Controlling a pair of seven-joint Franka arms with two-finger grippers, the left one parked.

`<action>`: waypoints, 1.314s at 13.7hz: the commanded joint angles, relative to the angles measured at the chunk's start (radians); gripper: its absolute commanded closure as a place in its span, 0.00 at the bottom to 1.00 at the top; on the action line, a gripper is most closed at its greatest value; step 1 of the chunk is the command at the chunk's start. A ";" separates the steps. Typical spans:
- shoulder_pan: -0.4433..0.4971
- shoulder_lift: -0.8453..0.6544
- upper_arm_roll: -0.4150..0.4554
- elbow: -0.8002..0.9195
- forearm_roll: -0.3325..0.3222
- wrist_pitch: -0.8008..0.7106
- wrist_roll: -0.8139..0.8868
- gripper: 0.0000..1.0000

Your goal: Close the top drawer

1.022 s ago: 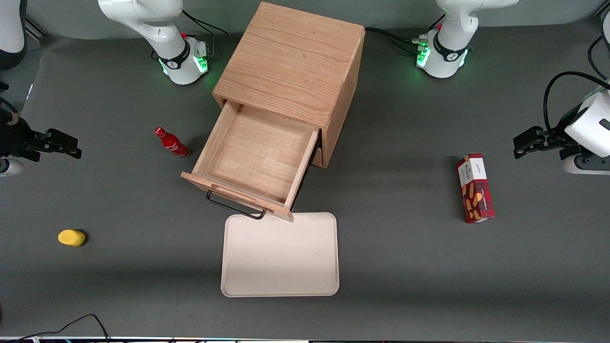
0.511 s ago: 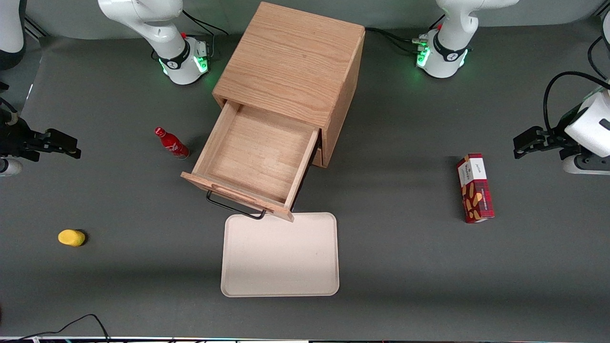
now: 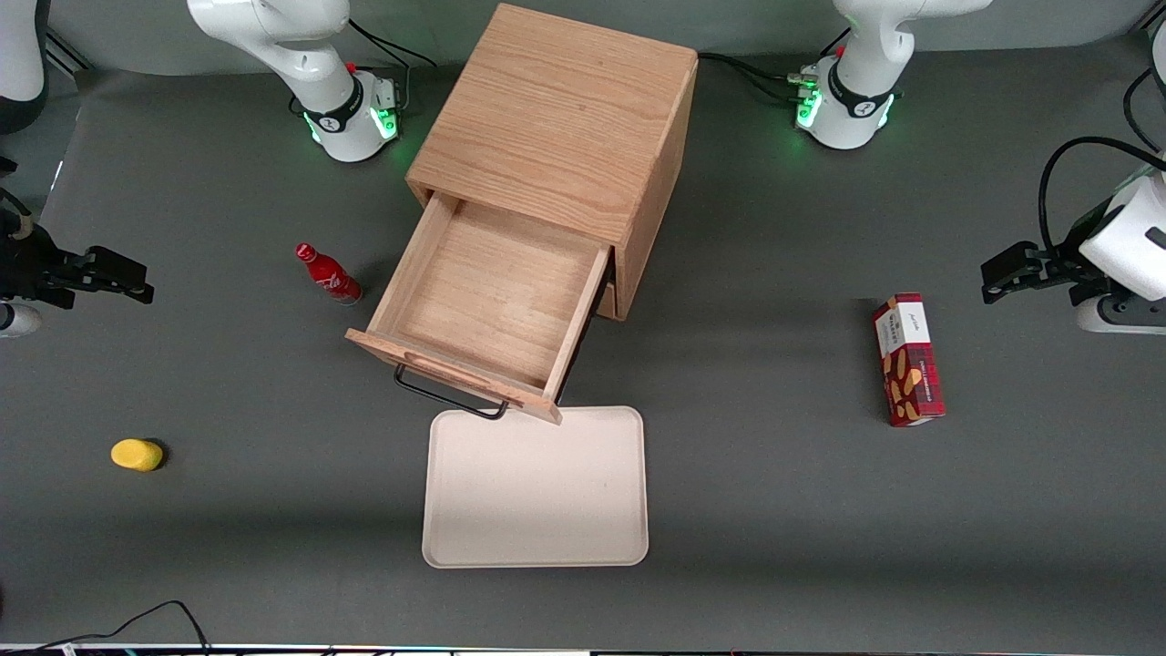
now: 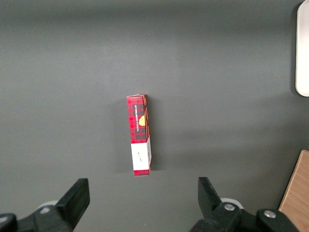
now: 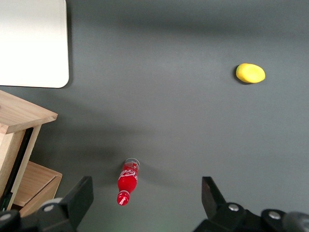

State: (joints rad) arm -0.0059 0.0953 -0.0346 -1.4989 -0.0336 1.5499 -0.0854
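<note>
The wooden cabinet (image 3: 556, 118) stands mid-table with its top drawer (image 3: 492, 292) pulled far out. The tray of the drawer holds nothing. Its black wire handle (image 3: 448, 396) hangs at the drawer front, facing the front camera. My right gripper (image 3: 146, 281) hovers above the table toward the working arm's end, well apart from the cabinet, open with nothing between its fingers. In the right wrist view the gripper (image 5: 146, 205) looks down on a red bottle (image 5: 127, 183), and a corner of the top drawer (image 5: 24, 115) shows beside it.
A beige tray (image 3: 536, 487) lies just in front of the drawer. A red bottle (image 3: 328, 274) stands between gripper and cabinet. A yellow object (image 3: 137, 454) lies nearer the front camera. A red patterned box (image 3: 907, 359) lies toward the parked arm's end.
My right gripper has stayed still. The drawer and the other objects have not moved.
</note>
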 commanded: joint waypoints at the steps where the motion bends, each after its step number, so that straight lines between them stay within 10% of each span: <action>1: 0.000 0.006 -0.005 0.020 0.012 -0.014 -0.008 0.00; 18: 0.282 0.021 -0.007 0.058 0.138 -0.011 0.006 0.00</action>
State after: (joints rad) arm 0.2361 0.0960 -0.0281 -1.4725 0.0873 1.5500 -0.0848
